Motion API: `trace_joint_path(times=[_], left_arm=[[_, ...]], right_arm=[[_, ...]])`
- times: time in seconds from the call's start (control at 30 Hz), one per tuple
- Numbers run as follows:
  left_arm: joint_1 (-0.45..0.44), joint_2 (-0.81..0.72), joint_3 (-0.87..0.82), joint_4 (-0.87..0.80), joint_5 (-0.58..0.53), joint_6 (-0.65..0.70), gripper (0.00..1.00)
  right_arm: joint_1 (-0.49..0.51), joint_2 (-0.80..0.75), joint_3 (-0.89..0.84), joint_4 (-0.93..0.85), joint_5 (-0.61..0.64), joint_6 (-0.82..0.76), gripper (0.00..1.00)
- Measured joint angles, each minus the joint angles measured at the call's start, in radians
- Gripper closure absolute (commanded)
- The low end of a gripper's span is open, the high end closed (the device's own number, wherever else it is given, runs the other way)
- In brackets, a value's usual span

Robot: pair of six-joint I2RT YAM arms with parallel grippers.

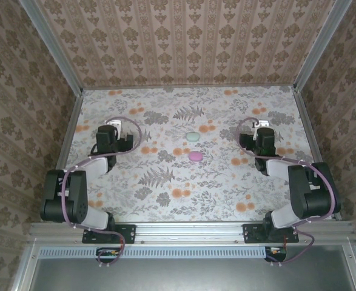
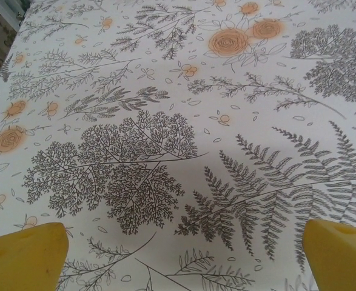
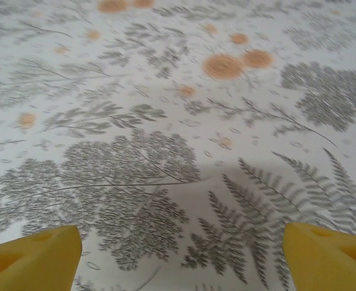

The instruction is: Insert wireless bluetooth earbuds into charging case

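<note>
Down at the near edge we have both arm bases bolted to the rail, elbows folded outward, forearms reaching up the floral bench. On the left wrist camera we see the left claw spread wide open. Its yellow fingers sit in the bottom corners with nothing between them but printed ferns and leaves. It's the same on the other side: the right claw is open and holds nothing, hovering over bare pattern.

Moving up the bench between the two arms, we come to the pink rounded piece, lying flat around the middle and apart from both claws. Just beyond it, near but not touching, sits the pale green rounded piece. They're too small for us to tell case from earbud, or whether a lid is open. Behind them, the papered back wall closes off the bench.
</note>
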Motion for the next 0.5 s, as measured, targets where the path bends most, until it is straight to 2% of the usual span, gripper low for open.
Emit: trace_joint_path(times=[0.07, 0.13, 0.17, 0.3, 0.5], left_arm=[[0.014, 0.022, -0.034, 0.078, 0.023, 0.019, 0.00], [0.045, 0.035, -0.060, 0.129, 0.056, 0.019, 0.00], [0.069, 0.040, -0.073, 0.158, 0.076, 0.018, 0.00], [0.133, 0.046, -0.142, 0.299, 0.128, 0.011, 0.00], [0.117, 0.076, -0.186, 0.401, 0.125, 0.007, 0.00]], right_arm=[[-0.013, 0.015, -0.071, 0.138, -0.040, -0.008, 0.11], [-0.018, 0.024, -0.118, 0.183, -0.044, -0.011, 0.10], [-0.018, 0.029, -0.124, 0.188, -0.040, -0.010, 0.00], [-0.013, 0.034, -0.117, 0.228, -0.011, -0.003, 0.00], [-0.006, 0.034, -0.114, 0.254, 0.013, -0.003, 0.00]])
